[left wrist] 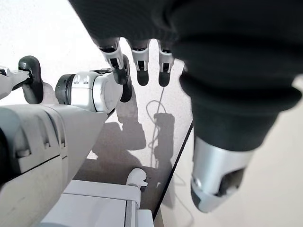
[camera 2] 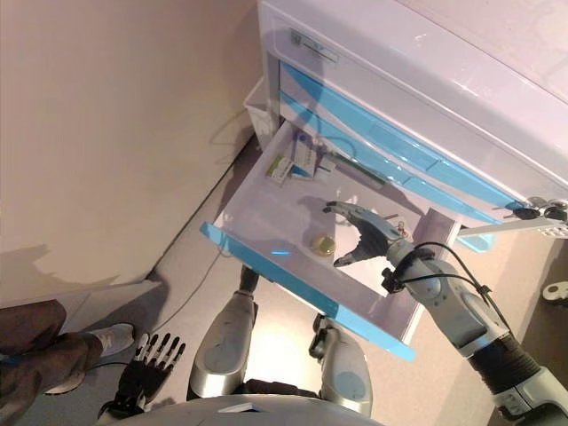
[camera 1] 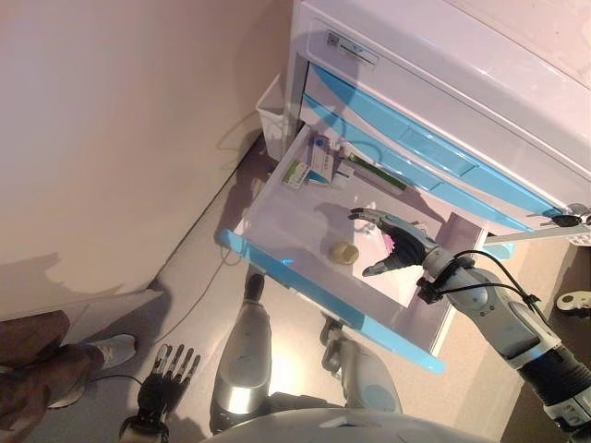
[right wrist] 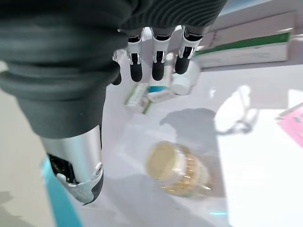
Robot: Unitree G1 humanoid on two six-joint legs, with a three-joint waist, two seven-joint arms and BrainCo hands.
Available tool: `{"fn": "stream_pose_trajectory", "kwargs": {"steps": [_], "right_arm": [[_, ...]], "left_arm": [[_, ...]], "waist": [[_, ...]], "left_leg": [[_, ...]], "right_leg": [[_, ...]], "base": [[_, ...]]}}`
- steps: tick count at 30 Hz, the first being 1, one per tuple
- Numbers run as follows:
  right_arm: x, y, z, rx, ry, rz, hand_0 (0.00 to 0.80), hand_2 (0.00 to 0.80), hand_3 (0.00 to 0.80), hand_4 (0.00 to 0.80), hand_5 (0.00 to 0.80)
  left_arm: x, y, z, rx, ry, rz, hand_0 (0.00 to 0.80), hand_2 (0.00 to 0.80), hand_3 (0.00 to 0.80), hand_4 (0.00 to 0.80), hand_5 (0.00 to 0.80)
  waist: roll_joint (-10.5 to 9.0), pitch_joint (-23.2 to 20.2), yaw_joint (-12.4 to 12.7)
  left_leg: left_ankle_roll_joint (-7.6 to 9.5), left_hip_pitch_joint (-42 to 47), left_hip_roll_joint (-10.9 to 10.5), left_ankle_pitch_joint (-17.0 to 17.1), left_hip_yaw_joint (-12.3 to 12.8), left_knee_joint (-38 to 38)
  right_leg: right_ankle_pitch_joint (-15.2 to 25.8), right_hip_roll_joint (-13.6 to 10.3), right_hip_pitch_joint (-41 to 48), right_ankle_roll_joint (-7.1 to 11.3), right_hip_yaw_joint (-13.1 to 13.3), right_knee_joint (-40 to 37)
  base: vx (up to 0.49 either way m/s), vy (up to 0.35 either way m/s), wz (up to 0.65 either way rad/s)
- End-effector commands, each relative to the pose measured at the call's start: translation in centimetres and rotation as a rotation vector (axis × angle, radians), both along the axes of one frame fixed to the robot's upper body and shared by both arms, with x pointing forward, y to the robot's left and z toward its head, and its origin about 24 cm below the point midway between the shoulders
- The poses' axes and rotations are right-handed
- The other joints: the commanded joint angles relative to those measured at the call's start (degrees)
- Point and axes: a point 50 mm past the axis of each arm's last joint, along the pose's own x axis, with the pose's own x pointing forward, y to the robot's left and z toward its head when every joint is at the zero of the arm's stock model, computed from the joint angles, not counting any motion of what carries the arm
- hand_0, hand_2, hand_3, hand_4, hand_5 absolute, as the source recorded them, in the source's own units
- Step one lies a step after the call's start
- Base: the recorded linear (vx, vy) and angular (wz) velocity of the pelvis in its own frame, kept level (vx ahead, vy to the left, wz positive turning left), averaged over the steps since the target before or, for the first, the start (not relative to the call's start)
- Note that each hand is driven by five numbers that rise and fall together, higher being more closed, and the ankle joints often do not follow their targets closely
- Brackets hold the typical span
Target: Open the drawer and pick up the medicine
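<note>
Left hand (camera 1: 166,374) hangs at seven o'clock, fingers straight, empty. In the open drawer (camera 1: 277,217), the yellow-lidded medicine jar (camera 1: 344,253) stands upright, lid facing up. Right hand (camera 1: 399,245) hovers beside it, fingers spread, holding nothing.

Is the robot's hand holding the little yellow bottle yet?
No, the right hand hangs open above the drawer, and the yellow bottle stands untouched on the drawer floor below it.
</note>
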Motion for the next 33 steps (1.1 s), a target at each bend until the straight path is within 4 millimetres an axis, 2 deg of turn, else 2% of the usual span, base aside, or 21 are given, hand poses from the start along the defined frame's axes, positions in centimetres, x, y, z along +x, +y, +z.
{"fn": "stream_pose_trajectory", "kwargs": {"steps": [1,13,24,33], "right_arm": [[-0.1,1.1,0.5,-0.028,-0.087,0.032,0.000,0.000,0.000,0.000,0.000],[0.0,0.3,-1.3,-0.067,-0.059,-0.014,0.000,0.000,0.000,0.000,0.000],[0.1,0.8,-2.1,-0.046,-0.029,-0.002,0.000,0.000,0.000,0.000,0.000],[-0.1,2.0,-2.3,-0.039,0.003,0.056,0.000,0.000,0.000,0.000,0.000]], "left_arm": [[-0.9,0.4,0.1,0.036,0.038,-0.063,0.000,0.000,0.000,0.000,0.000],[-0.6,-0.2,0.0,0.027,0.042,-0.079,0.000,0.000,0.000,0.000,0.000],[-0.5,-0.7,-0.1,0.019,0.044,-0.095,0.000,0.000,0.000,0.000,0.000],[-0.5,-1.2,-0.4,0.006,0.049,-0.093,0.000,0.000,0.000,0.000,0.000]], "waist": [[0.64,-2.72,-0.07],[1.15,-2.98,0.13],[1.72,-3.03,0.37],[1.98,-3.14,0.62]], "left_leg": [[1.86,-0.45,-1.48,1.80,1.86,-2.73],[1.70,-0.64,-1.38,1.96,1.70,-2.65],[1.61,-0.54,-1.31,2.12,1.59,-2.98],[1.53,-0.60,-1.47,2.31,1.50,-3.10]], "right_leg": [[-2.96,0.73,0.74,2.13,0.51,5.77],[-2.99,0.36,0.49,2.04,0.27,5.90],[-3.08,-0.02,0.22,1.97,-0.05,6.03],[-3.06,-0.44,-0.01,2.09,-0.23,6.19]], "base": [[-0.033,0.000,0.02],[0.000,0.000,0.00],[0.000,0.000,0.00],[-0.006,0.019,0.03]]}}
